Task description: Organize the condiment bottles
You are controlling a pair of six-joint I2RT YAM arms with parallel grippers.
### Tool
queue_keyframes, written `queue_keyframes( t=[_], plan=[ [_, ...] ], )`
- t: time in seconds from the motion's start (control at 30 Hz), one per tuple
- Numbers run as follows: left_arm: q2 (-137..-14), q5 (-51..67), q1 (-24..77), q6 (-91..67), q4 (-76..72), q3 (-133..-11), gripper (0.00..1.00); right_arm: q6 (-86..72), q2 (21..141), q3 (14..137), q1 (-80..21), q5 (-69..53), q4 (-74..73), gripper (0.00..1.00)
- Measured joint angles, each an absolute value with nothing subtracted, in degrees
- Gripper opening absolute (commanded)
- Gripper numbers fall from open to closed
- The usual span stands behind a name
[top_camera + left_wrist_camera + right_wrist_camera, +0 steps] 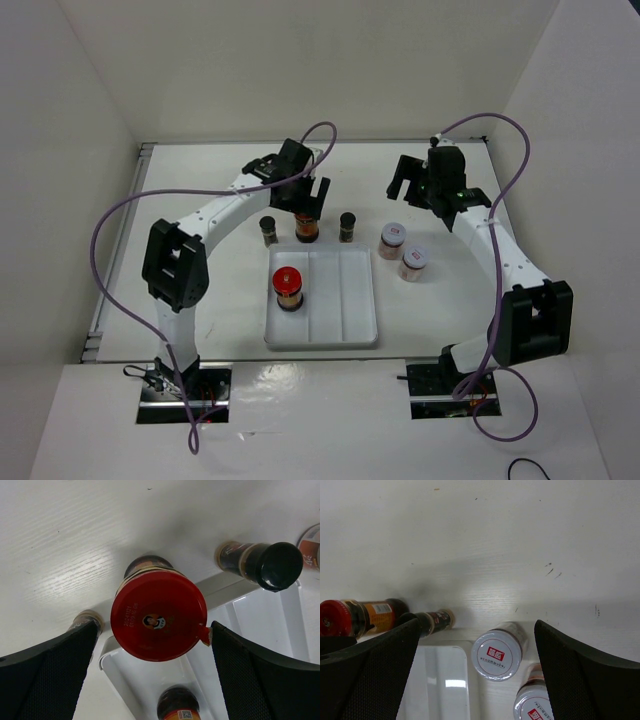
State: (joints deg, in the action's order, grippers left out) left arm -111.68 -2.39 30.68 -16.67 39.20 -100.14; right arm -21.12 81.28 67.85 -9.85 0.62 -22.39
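My left gripper, wide apart and empty, hangs over one red-capped jar; the other red-capped jar stands in the white tray, five not yet in.

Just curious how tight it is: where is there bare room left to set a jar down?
The tray is bare in its middle and right sections; one red-capped jar stands in the left. The table by the back wall is bare too. Crowded: five jars along the tray's far edge and right corner.
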Motion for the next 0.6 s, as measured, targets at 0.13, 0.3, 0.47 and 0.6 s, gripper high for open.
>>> queue_keyframes(
  t=[0.13,0.3,0.47,0.6],
  plan=[
    [-113.1,-2.5,30.6,-16.6,39.9,-101.4,1.00,-21.1,81.9,67.9,-9.8,0.6,-22.4,0.99],
    [-115.5,-2.9,30.9,-16.6,40.3,-103.7,1.00,-21.1,82.2,67.8,-9.8,0.6,-22.4,0.99],
    [-117.3,-4.0,31.6,-16.6,40.7,-104.4,0.97,-21.1,82.5,67.8,-9.8,0.7,-22.4,0.99],
    [-118.3,-4.6,31.9,-16.6,40.9,-104.5,0.94,-21.1,83.2,67.8,-9.8,0.7,-22.4,0.99]
  ],
)
